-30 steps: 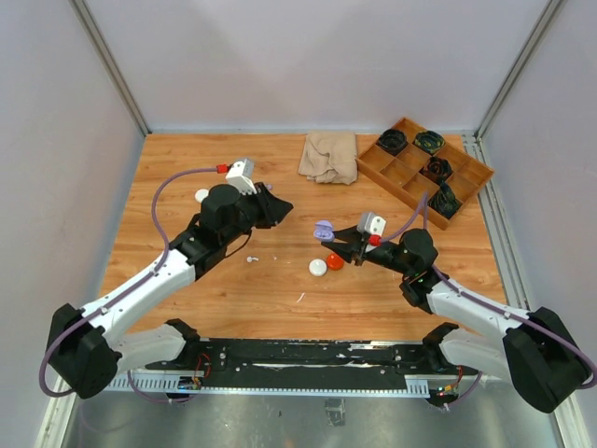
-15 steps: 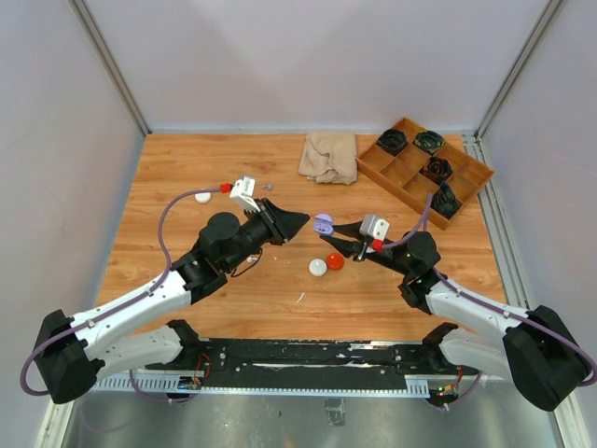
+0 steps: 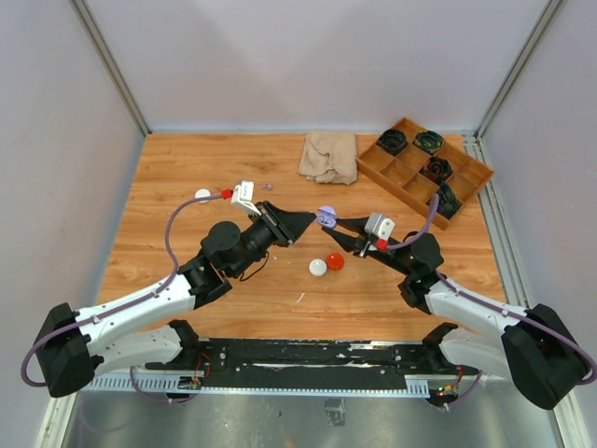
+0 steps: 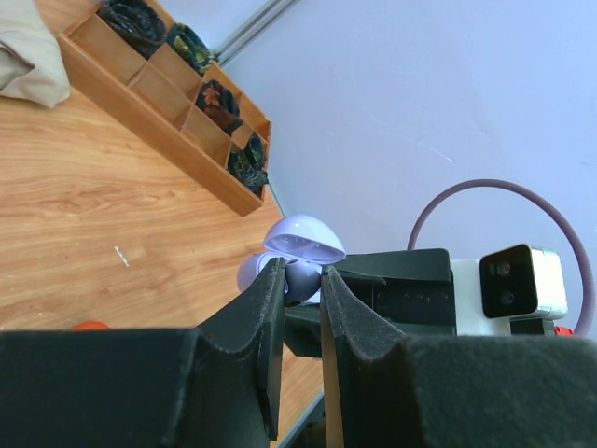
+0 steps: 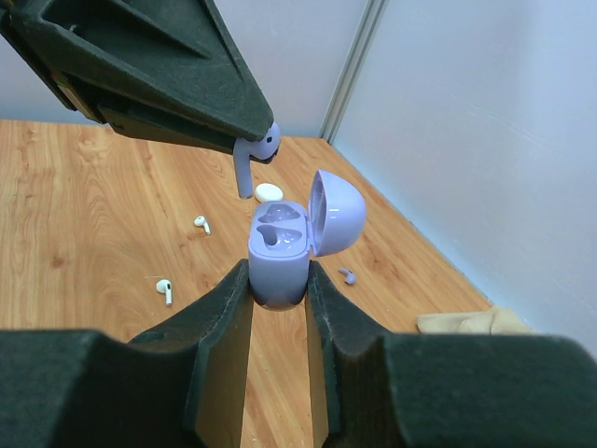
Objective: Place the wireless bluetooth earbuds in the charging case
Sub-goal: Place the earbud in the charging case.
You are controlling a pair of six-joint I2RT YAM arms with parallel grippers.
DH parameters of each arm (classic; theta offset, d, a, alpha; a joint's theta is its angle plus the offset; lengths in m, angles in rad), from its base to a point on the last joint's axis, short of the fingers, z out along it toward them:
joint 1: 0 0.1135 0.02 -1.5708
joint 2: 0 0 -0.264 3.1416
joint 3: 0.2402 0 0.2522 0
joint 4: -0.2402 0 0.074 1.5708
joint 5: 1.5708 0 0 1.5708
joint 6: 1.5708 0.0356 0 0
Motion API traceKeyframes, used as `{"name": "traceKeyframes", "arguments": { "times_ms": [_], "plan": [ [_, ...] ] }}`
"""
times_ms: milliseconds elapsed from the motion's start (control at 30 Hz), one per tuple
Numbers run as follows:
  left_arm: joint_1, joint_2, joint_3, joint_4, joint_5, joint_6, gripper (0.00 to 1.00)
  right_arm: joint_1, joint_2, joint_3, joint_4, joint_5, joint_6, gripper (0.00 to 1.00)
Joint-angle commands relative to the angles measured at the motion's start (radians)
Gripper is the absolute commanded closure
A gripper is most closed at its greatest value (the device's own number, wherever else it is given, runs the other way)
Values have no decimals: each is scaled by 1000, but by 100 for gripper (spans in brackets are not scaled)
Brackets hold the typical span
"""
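Note:
My right gripper is shut on the body of a pale purple charging case, held upright above the table with its lid open and both sockets empty. My left gripper is shut on a pale purple earbud. In the right wrist view that earbud hangs stem-down just above and left of the open case, not touching it. From above, the left gripper and the case meet mid-table. Two white earbuds and another purple earbud lie on the wood.
A white round case and a red one lie below the grippers. Another white case sits at the left. A beige cloth and a wooden compartment tray with dark items are at the back right.
My left arm has swung right and forward, bringing the purple earbud up to the case. The right gripper has raised the open case slightly toward it.

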Motion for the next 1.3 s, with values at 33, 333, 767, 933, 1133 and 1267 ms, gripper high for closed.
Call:
{"name": "traceKeyframes", "arguments": {
  "times_ms": [33,333,767,933,1133,1267],
  "plan": [
    [-20,19,28,70,-26,-10,86,27,10,-21,81,16,3,99],
    [-28,69,46,113,-23,-13,86,29,7,-28,93,10,6,99],
    [-32,97,43,128,-15,-26,86,29,-2,-36,103,13,3,99],
    [-43,102,39,128,-10,-40,85,29,-6,-39,107,16,0,99],
    [-51,115,37,123,-20,-34,84,29,-13,-45,113,23,-3,99],
    [-52,109,20,123,-47,-27,83,29,-25,-54,113,31,-9,99]
  ]
}}
